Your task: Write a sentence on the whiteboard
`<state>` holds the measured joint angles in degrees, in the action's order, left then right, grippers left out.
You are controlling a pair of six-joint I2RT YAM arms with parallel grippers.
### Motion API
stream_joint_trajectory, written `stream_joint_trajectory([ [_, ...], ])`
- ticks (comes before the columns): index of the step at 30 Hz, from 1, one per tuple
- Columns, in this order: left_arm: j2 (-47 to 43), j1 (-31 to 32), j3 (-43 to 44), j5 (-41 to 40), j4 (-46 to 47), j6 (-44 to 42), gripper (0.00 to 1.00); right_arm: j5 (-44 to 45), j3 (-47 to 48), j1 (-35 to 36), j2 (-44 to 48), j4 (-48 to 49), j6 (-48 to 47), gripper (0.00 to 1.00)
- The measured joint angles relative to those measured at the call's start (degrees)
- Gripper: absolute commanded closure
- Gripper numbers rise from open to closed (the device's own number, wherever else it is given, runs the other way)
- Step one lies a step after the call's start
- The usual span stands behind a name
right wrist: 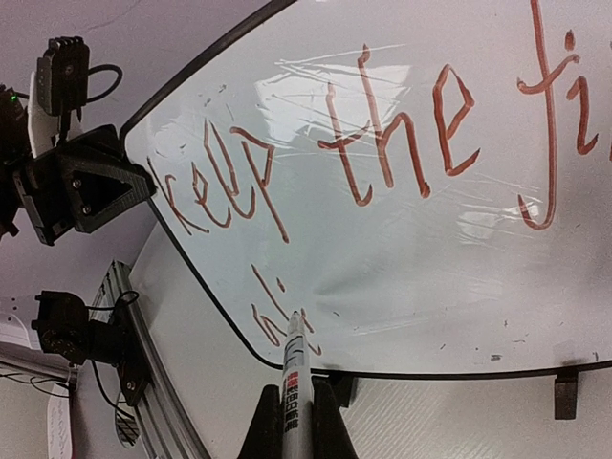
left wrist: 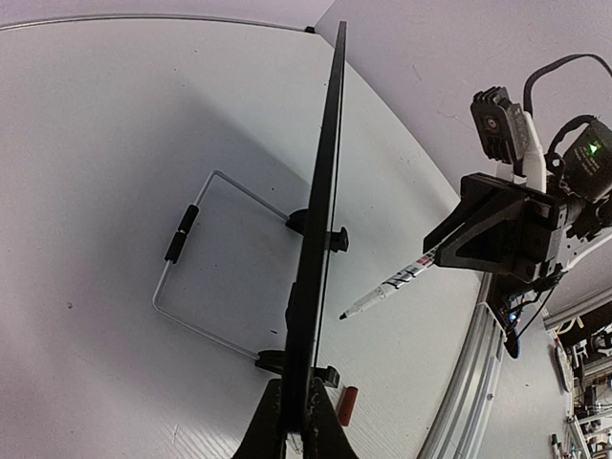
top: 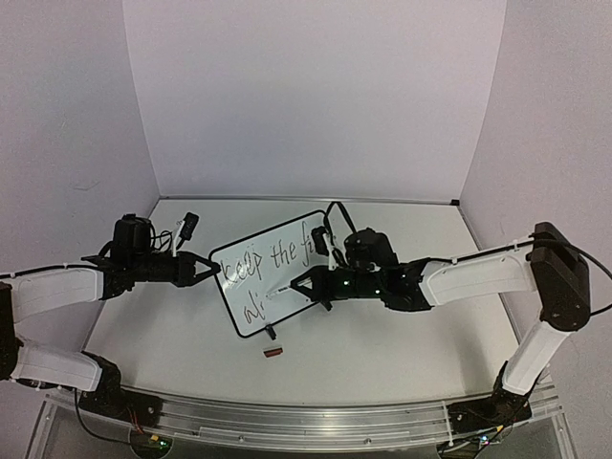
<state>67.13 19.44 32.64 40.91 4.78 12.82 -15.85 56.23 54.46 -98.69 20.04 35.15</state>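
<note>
L jaws clench one edge of the whiteboard (right wrist: 430, 277), apparently bracing it upright on the counter (top: 382, 325) vs. pen pressure, while R jaws grasp the marker (right wrist: 295, 382), tip just ahead of them & close to the board face, where the sentence (right wrist: 378, 143) has its 2nd line barely begun.

White link shells (top: 478, 277) meet black joints (top: 564, 277) behind the jaws, the left gripper (top: 212, 269) and right gripper (top: 295, 286) are black wedges, black cables (top: 332, 212) loop just behind them, and green lights (top: 341, 284) glow behind the right jaws.
</note>
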Motion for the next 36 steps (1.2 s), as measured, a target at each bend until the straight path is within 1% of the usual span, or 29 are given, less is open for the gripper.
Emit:
stream_joint_trajectory([
  [9,-0.02,0.0,0.0,-0.02,-0.04,0.0,1.0,-0.55,1.74,-0.77,-2.89,0.04,0.03,1.0],
  [20,0.0,0.0,0.0,-0.02,-0.04,0.0,1.0,-0.55,1.71,-1.14,-3.0,0.06,1.36,1.0],
  [28,0.0,0.0,0.0,-0.02,-0.04,0.0,1.0,-0.58,-1.26,-1.14,-3.07,-0.03,2.89,1.0],
  [36,0.0,0.0,0.0,-0.02,-0.04,0.0,1.0,-0.54,-1.62,-1.14,-3.22,-0.07,3.46,1.0],
])
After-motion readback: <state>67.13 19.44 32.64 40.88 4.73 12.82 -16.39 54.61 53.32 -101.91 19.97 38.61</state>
